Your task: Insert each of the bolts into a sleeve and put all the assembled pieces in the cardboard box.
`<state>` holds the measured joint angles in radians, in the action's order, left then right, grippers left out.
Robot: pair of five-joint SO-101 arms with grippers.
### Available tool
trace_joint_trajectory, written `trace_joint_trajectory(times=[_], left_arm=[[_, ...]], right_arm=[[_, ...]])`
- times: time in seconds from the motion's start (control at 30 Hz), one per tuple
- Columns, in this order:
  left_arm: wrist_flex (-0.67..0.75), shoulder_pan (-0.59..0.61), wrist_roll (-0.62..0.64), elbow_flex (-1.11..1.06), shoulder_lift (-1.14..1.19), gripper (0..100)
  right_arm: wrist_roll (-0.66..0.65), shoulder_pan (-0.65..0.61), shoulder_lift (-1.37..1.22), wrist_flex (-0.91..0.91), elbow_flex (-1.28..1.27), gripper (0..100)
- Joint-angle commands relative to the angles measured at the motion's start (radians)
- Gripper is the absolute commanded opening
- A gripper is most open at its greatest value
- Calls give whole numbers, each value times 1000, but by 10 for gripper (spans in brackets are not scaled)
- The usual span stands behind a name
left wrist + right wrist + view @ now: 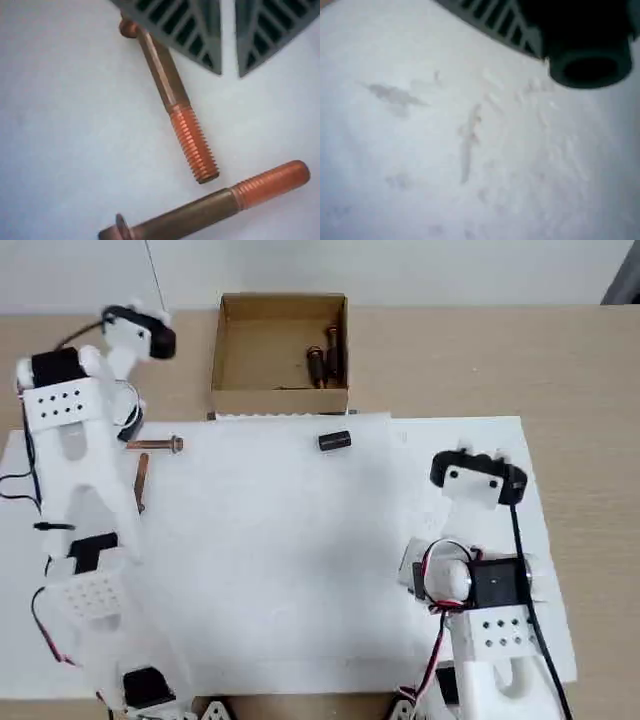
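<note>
On the white mat (300,560) beside the left arm lie two copper bolts (192,145). The left gripper (230,70) hangs just over one, open and empty. A loose sleeve (335,441) lies near the cardboard box (280,398), which contains assembled pieces (325,362). The right gripper (476,468) clamps a second sleeve (590,67).

I work at a pale wooden table (580,360) with a fine, even grain, its bare top showing along the far side and down the right. A large white sheet (280,570) covers most of it, lying flat, and its far corners stop short of the table's back edge. Close up, the sheet carries faint grey smudges and shallow dents (395,95). Behind the table runs a plain white wall (400,265). Something dark grey (625,280) cuts into the far right corner. The light is soft and even, and the shadows are weak.
</note>
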<state>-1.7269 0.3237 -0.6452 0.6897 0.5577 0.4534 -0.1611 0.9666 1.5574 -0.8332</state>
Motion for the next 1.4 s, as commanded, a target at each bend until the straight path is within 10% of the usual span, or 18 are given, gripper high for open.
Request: trace_joint_trajectory(times=[0.0, 0.3, 1.37], left_arm=[[-25, 8, -175, 39, 34, 6], [64, -17, -428, 41, 130, 63], [12, -89, -466, 318, 376, 108]], right_arm=[[-3, 7, 15, -22, -2, 2], [-11, 1, 12, -85, -2, 2], [-81, 5, 15, -110, -2, 2]])
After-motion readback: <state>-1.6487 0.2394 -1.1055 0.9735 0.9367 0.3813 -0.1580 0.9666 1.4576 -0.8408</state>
